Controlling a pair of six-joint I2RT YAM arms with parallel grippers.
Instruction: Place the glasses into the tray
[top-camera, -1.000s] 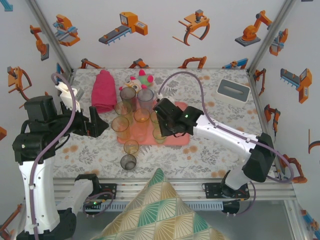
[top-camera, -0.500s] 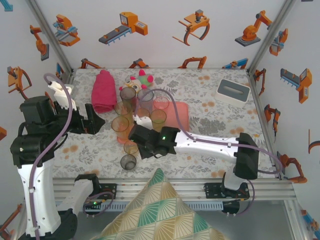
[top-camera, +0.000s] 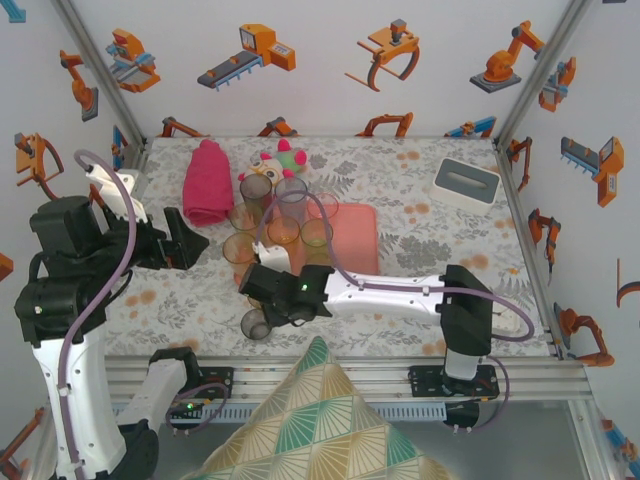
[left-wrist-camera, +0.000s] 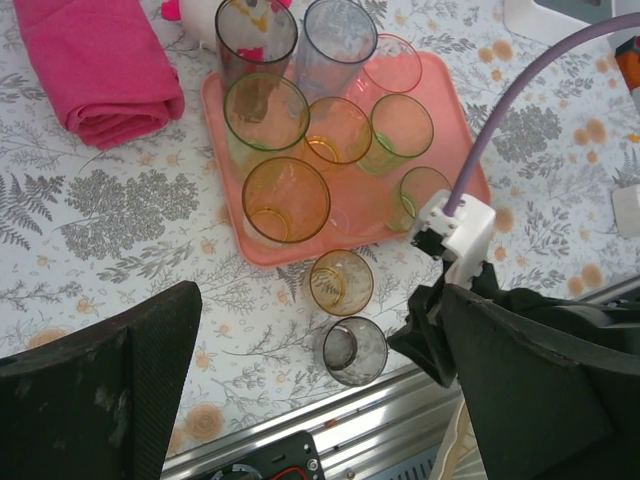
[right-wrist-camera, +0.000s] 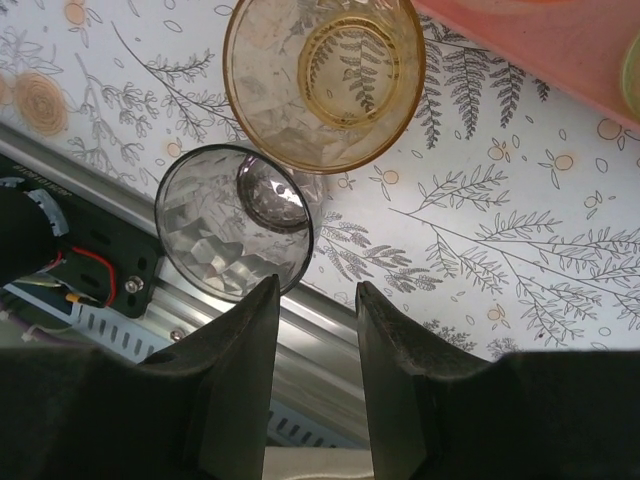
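On the table at 6 o'clock of the tray, an amber glass stands just beside the rim, with a grey glass at 6 o'clock of it. The other glasses are clustered on the tray's 9 o'clock half; whether the two tall ones at 12 o'clock stand inside the rim cannot be told. Fingers of the right gripper are apart and empty, just beside the grey glass. Fingers of the left gripper are wide apart and empty, at 9 o'clock of the tray.
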